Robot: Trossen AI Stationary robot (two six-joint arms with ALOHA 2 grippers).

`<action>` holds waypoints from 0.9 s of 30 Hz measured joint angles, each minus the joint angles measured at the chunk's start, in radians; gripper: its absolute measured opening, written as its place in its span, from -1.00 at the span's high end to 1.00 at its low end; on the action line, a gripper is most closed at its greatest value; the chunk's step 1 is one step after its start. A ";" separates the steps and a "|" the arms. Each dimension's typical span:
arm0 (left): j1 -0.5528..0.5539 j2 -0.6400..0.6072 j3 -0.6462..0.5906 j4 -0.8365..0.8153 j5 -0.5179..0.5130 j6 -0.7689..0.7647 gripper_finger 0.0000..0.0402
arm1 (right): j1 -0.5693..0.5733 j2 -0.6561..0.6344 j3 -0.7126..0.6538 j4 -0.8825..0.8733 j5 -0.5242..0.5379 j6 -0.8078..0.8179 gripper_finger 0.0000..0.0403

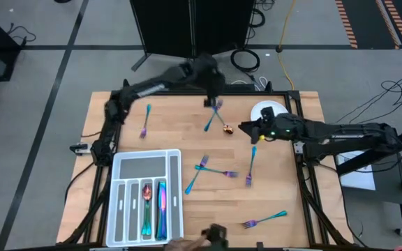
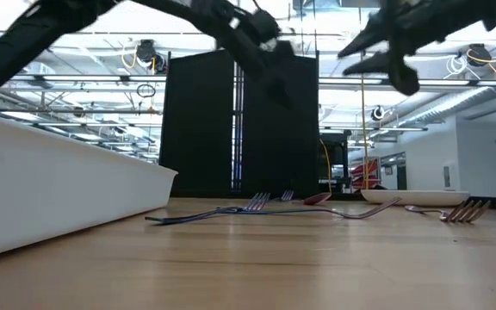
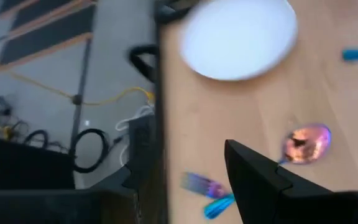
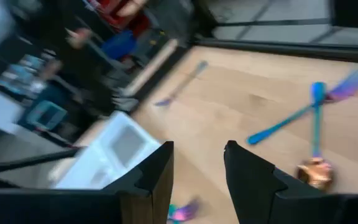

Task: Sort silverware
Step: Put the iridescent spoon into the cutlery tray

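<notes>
On the pale wooden table point(image 1: 187, 132), viewed from above: slim iridescent rainbow-metal silverware, scattered.
- At 12 o'clock, a teal-handled fork point(image 1: 211, 120) crossed with a coppery-bowled spoon point(image 1: 228, 129).
- At 10 o'clock, a lone purple-tined fork point(image 1: 146, 120).
- Near centre, two crossed forks point(image 1: 208, 169), with another fork point(image 1: 250, 164) just to their 3 o'clock.
- At 5 o'clock, one more fork point(image 1: 264, 221).
- At 7 o'clock, the white compartmented plastic tray point(image 1: 128, 164), already holding a coppery spoon point(image 1: 147, 193) and a teal-and-purple piece point(image 1: 161, 206) in neighbouring slots.
- At 1 o'clock, the round white plate point(image 1: 265, 110).

Left gripper point(image 1: 215, 97) sweeping fast at 12 o'clock, high over the crossed pair, fingers spread, nothing pinched. Right gripper point(image 4: 197, 155) hovering at 2 o'clock, just off the plate's 7 o'clock side, fingers likewise spread and empty.

Step in hand, by judgement: taking one piece of the crossed pair at 12 o'clock. To do it well:
- Pick the upper piece of the two; impossible to tell from here which that is.
- Come straight down, astride the thin handle and well away from the crossing, gripping across it rather than along.
- Close only on reaching the wood, then lift level to avoid dragging the partner piece.
- Keep the left arm out of the way.
- Carry toward 7 o'clock and match the slot by type, spoon beside spoon.
</notes>
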 joint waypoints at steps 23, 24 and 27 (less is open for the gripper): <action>0.361 -0.204 -0.002 -0.103 0.791 -0.358 0.16 | -0.255 0.873 0.271 0.178 -0.033 -0.168 0.37; 0.361 -0.204 -0.002 -0.104 0.802 -0.348 0.16 | -0.259 0.899 0.298 0.146 -0.032 -0.170 0.37; 0.361 -0.204 -0.002 -0.107 0.806 -0.309 0.16 | -0.265 0.964 0.369 0.073 -0.029 -0.171 0.37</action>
